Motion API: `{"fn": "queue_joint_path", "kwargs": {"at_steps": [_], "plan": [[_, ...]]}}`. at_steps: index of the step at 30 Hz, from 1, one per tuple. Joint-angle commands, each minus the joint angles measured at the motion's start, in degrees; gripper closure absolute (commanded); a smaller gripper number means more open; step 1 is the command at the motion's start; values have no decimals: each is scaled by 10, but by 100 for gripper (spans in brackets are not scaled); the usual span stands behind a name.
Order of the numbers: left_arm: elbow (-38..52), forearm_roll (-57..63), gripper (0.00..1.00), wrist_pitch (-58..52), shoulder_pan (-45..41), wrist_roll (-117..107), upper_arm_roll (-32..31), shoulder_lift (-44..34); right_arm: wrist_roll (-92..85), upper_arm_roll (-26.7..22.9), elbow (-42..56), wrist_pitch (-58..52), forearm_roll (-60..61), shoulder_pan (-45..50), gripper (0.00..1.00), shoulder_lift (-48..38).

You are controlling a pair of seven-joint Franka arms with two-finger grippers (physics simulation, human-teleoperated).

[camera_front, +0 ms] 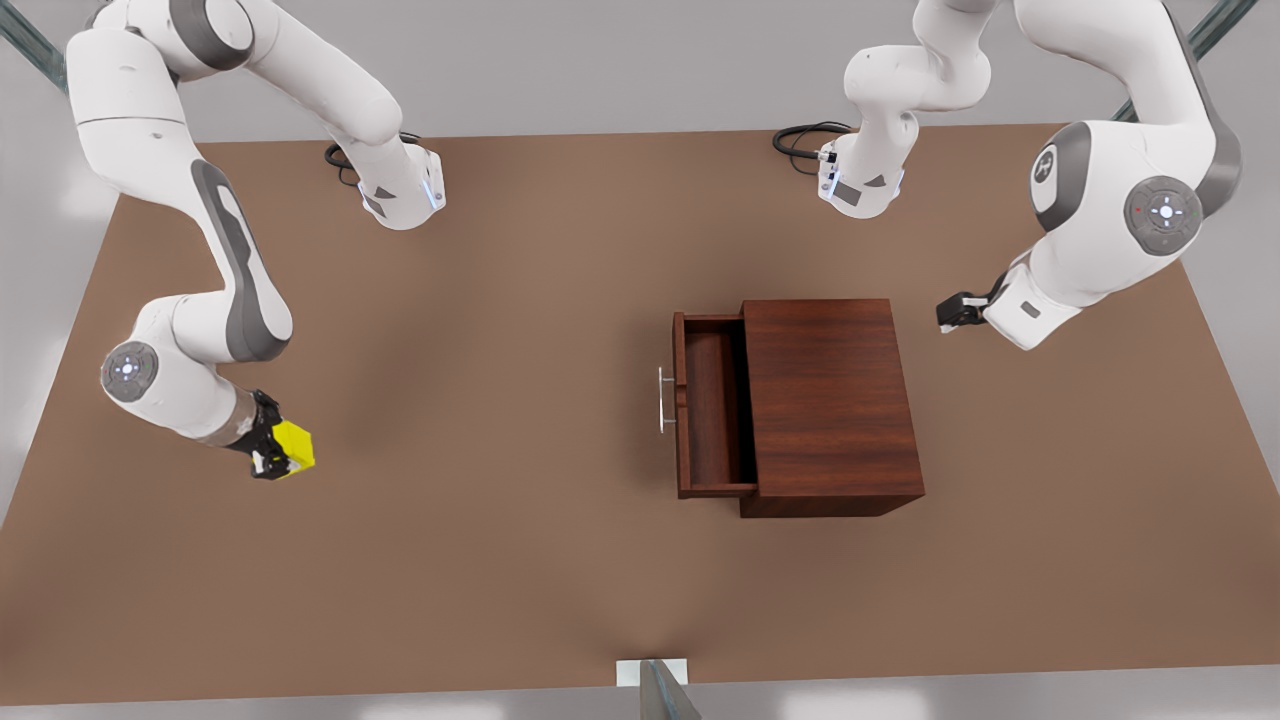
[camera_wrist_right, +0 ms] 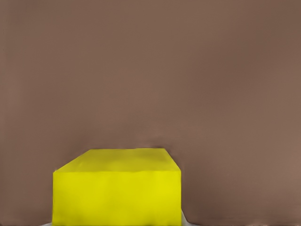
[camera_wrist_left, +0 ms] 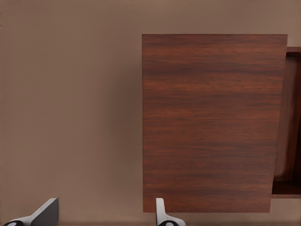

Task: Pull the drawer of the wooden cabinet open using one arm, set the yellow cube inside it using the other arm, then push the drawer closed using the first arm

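This is a simulated robot test cell, not a lived-in room. A plain brown counter [camera_front: 560, 560] stands against blank grey surroundings. Two white robot arms are bolted at its far edge, each base trailing a black cable [camera_front: 805, 135], and slanted metal frame struts [camera_front: 30, 35] show in the upper corners. The only furniture is a wooden cabinet [camera_front: 830, 400] placed on the counter itself. The flat, even surfaces have the look of a computer render.
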Motion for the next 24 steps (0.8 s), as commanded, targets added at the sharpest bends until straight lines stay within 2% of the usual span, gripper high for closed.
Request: {"fn": "queue_joint_path", "kwargs": {"at_steps": [1, 8, 10, 13, 18, 19, 20, 24], "plan": [[1, 1, 0, -1, 2, -11, 0, -1, 173, 0, 27, -120, 21, 35, 41, -1], [1, 1, 0, -1, -7, -34, -2, 0, 321, -5, 121, -185, 52, 155, 41, 10], [2, 1, 0, 0, -7, -34, -2, 1, 364, -48, 169, -210, 64, 222, 41, 24], [2, 2, 0, 2, -6, -32, -1, 2, 424, -149, 227, -231, 110, 357, 41, 28], [-3, 2, 0, 2, -5, -32, 1, 1, 578, -170, 344, -286, 107, 463, 41, 85], [-3, 2, 0, 1, -5, -33, 4, 1, 598, -206, 372, -295, 108, 508, 41, 92], [-4, 2, 0, 1, 1, -30, 5, 1, 614, -214, 383, -296, 108, 524, 41, 98], [-11, 2, 0, 0, 2, -30, 13, -1, 719, -217, 438, -301, 106, 596, 41, 134]]}}
